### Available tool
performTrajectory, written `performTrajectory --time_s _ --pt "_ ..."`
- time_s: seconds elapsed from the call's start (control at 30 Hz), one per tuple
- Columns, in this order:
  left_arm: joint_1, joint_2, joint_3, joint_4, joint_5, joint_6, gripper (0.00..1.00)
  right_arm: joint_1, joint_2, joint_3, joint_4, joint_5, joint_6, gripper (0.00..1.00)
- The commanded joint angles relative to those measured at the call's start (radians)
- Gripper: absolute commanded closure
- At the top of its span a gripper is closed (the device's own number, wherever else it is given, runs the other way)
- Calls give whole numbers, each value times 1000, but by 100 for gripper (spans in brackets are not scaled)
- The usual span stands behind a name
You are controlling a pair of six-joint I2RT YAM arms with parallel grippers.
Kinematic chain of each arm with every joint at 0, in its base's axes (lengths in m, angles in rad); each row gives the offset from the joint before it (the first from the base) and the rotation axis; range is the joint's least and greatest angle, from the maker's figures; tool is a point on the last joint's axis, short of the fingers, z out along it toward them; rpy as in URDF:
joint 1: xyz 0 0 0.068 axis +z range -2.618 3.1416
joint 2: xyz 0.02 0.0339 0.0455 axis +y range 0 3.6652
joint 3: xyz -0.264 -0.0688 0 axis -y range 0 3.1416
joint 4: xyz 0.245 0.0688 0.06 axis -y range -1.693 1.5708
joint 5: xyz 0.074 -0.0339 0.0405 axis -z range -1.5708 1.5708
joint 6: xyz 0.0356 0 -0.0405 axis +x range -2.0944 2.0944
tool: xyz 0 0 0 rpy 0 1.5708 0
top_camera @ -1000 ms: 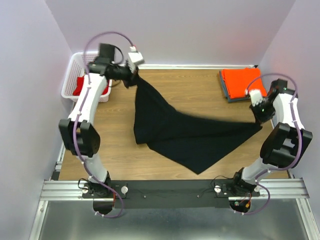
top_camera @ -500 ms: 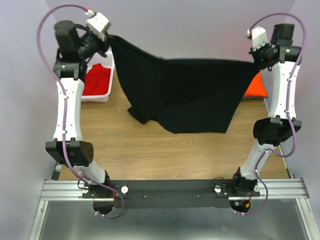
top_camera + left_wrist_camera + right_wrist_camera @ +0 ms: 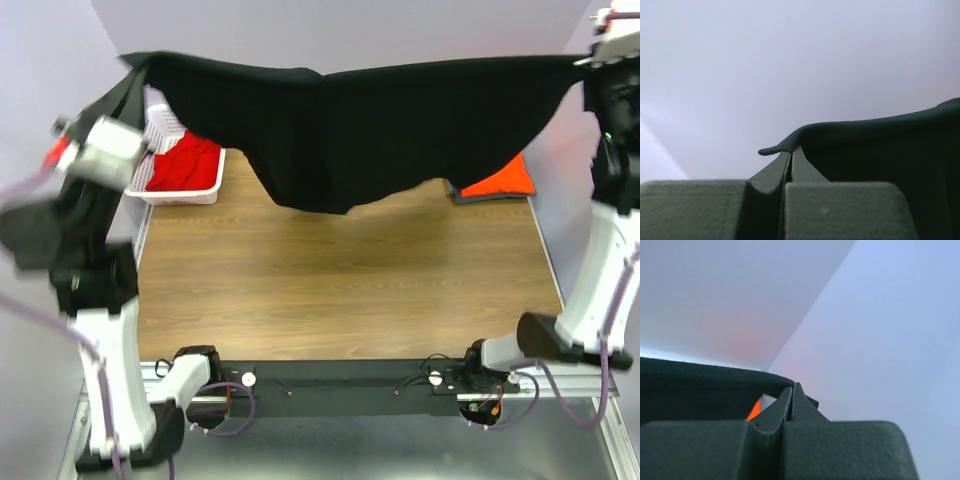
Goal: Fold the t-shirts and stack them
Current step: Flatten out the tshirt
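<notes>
Now: black shirt (image 3: 380, 120) stretched in air above bench (image 3: 350, 290), sagging mid-span. Left claw (image 3: 791, 152) and right claw (image 3: 792, 390) each clamped on one upper corner. Orange shirt (image 3: 505, 180) on bench, far right; red shirt (image 3: 190, 160) in basket (image 3: 185, 192), far left.

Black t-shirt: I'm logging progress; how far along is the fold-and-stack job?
Done: orange t-shirt, seemingly folded, far right. In hand: black t-shirt stretched aloft between shut left fingers and right fingers. Left: folding it, plus the red t-shirt in the white basket.
</notes>
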State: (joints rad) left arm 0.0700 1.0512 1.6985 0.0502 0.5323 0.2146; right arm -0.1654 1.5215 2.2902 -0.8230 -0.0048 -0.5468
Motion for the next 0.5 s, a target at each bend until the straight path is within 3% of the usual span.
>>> performTrajectory --time_s 0.0,0.23,0.37,0.47 --pt "10 -147 -56 171 -202 46 100 -14 -124 -41 191 91 36 99" --pt "10 -344 -42 180 -377 146 100 -14 -305 -72 281 100 5 99" --pt "8 -324 52 107 -513 192 100 -14 -313 -49 318 104 -44 100" --pt "7 -289 116 48 -516 227 100 -14 -282 -15 341 103 -80 99"
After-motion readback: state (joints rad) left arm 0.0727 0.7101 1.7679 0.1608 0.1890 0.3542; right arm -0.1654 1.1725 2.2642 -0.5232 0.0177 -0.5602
